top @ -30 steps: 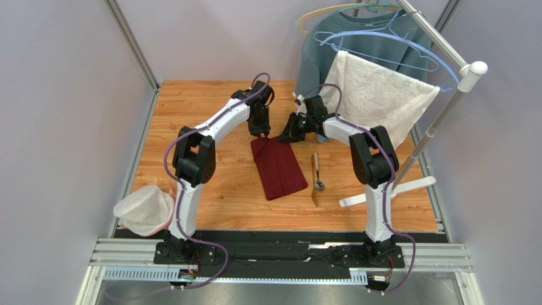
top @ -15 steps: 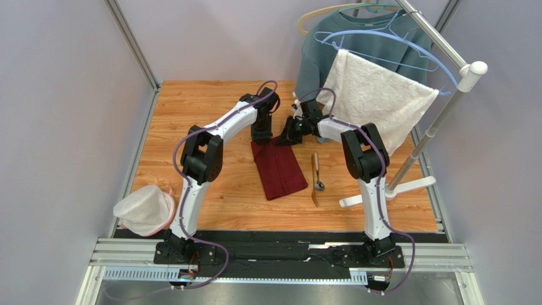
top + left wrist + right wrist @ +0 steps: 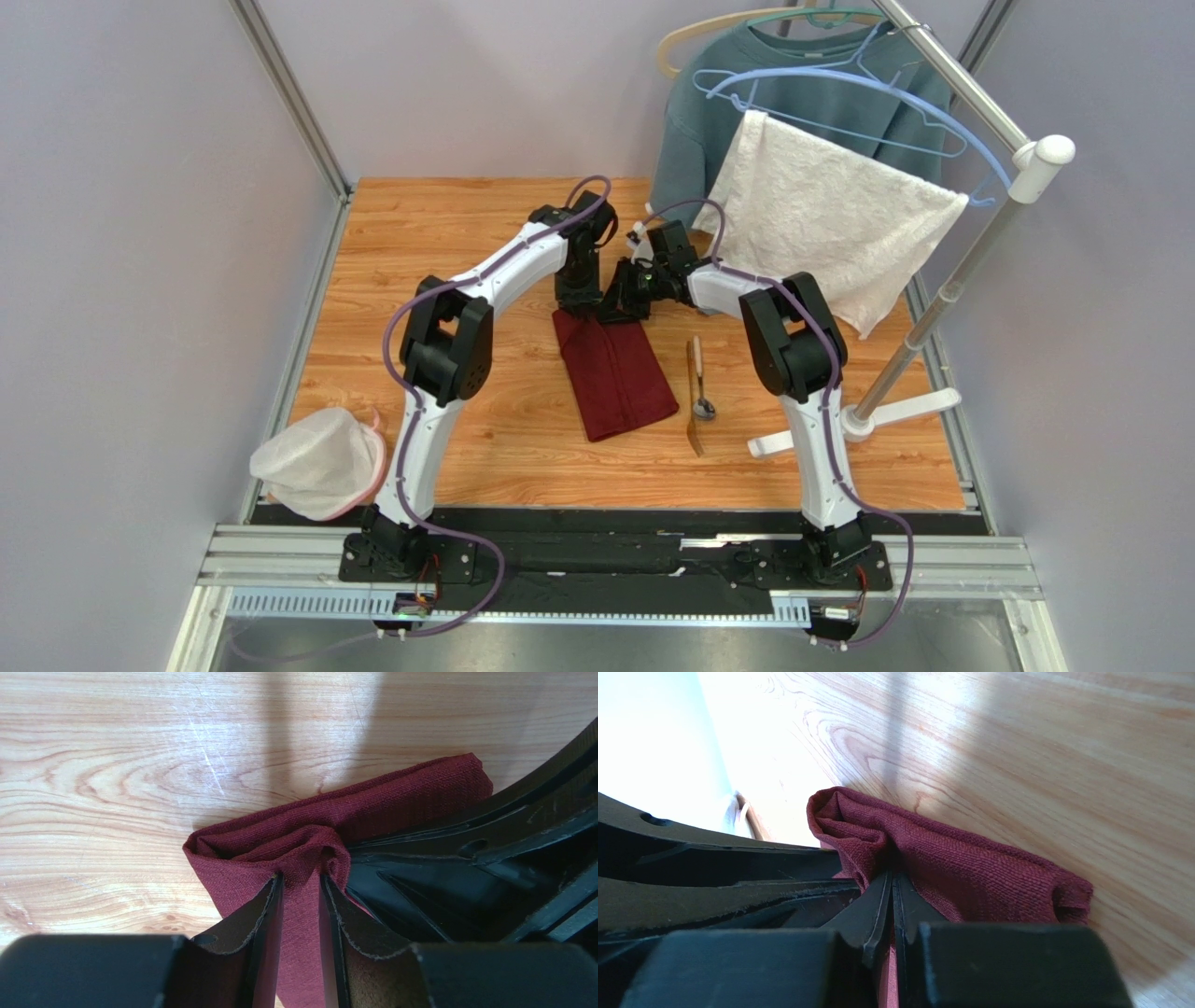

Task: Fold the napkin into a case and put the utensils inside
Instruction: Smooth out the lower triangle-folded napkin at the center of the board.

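The maroon napkin (image 3: 615, 375) lies folded into a narrow oblong on the wooden table, running from mid-table toward the front. Both grippers meet at its far end. My left gripper (image 3: 578, 303) is closing on a ridge of the cloth (image 3: 302, 882). My right gripper (image 3: 620, 305) is shut on a fold of the same far edge (image 3: 948, 868), right beside the left fingers. The silver spoon (image 3: 700, 399) and the golden-brown fork-like piece (image 3: 693, 395) lie side by side just right of the napkin, untouched.
A clothes rack (image 3: 982, 238) at the right rear carries a white towel (image 3: 828, 210) and a grey-blue sweatshirt (image 3: 701, 112); its white foot (image 3: 856, 420) lies right of the utensils. A white mesh pouch (image 3: 320, 459) sits at the front left.
The right gripper has moved left along the napkin's far edge until it sits against the left gripper. The left gripper shifted slightly right. The far edge is now bunched between them.
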Controlling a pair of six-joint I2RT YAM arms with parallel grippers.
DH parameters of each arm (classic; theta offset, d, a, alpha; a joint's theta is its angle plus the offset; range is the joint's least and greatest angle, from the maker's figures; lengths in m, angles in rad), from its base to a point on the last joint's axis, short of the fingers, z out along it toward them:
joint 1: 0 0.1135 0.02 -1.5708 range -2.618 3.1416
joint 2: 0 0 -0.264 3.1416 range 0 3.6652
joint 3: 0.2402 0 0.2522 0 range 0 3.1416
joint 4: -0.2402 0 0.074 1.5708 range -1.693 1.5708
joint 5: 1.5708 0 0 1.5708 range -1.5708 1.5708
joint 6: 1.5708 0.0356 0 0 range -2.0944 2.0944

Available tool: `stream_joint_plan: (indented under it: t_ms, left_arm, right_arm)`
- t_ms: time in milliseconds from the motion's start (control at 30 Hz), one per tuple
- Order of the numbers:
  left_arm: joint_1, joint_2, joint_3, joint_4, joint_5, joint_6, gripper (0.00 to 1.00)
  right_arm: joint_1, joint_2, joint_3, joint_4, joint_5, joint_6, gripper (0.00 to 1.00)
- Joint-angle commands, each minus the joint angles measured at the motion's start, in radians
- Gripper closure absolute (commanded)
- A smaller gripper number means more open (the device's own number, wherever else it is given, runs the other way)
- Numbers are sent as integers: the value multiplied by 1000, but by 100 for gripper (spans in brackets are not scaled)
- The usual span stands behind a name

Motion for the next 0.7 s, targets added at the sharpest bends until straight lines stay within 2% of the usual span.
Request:
stream_joint_plan:
  t_ms: [0, 167, 300, 667]
  left_arm:
    - [-5, -65, 34, -7, 40, -27, 68]
    - [-4, -98, 17, 24, 107, -56, 75]
    - [-5, -98, 14, 53, 149, -84, 87]
    - [-4, -17, 53, 146, 266, -139, 97]
  right_arm:
    - [-4, -1, 28, 42, -20, 14, 94]
    - [-32, -58, -26, 30, 51, 3, 94]
    - [-56, -101, -69, -1, 77, -27, 94]
    - [-62, -101, -95, -7, 83, -40, 95]
